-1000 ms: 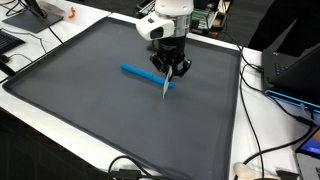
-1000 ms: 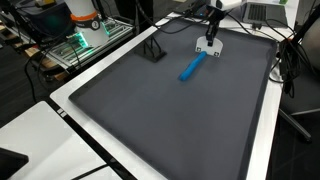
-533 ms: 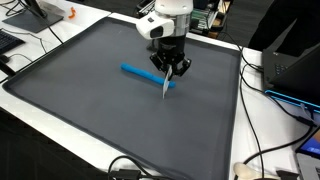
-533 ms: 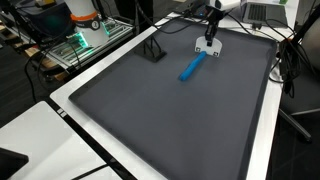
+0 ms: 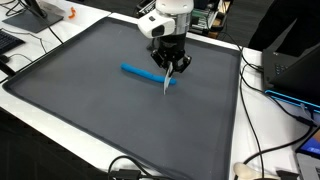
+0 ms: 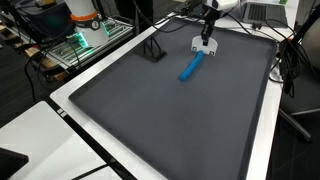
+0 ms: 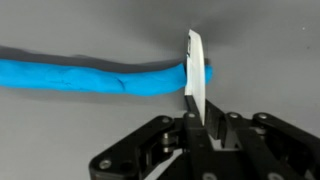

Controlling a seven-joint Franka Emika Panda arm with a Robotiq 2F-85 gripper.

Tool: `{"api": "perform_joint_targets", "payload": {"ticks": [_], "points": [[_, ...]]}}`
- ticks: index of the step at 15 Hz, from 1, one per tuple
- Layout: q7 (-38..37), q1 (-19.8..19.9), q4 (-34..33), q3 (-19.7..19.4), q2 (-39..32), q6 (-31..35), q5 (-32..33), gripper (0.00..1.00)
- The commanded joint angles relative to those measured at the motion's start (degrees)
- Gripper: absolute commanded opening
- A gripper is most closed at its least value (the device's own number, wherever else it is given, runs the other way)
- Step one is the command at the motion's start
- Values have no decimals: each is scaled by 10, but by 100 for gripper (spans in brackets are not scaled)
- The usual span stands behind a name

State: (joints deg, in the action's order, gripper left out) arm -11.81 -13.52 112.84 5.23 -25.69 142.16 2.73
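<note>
Where the fingers stand: the fingers (image 7: 226, 128) are closed down narrow on the white flat blade (image 7: 197, 75), pinching its near end, and they have hold of nothing else.
White blade: it juts straight out past the fingertips, thin edge turned towards the dark grey matted tabletop (image 5: 80, 100), and crosses the roll close to one end.
Blue roll: the blue roll of soft clay (image 7: 90, 78) lies flat just beyond the fingertips, its length running off to one side of them. I cannot tell whether the blade's edge touches it.
Pressing well: I judge the cut wants a straight push along the blade's own line, square to the roll, with no twist of the wrist.
Risk: soft clay may cling and drag sideways with the blade, so I would go slowly and stop at the tabletop.
</note>
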Motion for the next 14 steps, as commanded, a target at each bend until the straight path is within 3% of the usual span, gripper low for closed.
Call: {"api": "perform_joint_targets", "payload": {"ticks": [1,14], "points": [[19,6,45,7,12,-43,-5,2],[53,17,57,8,81,-102,4,2]]}}
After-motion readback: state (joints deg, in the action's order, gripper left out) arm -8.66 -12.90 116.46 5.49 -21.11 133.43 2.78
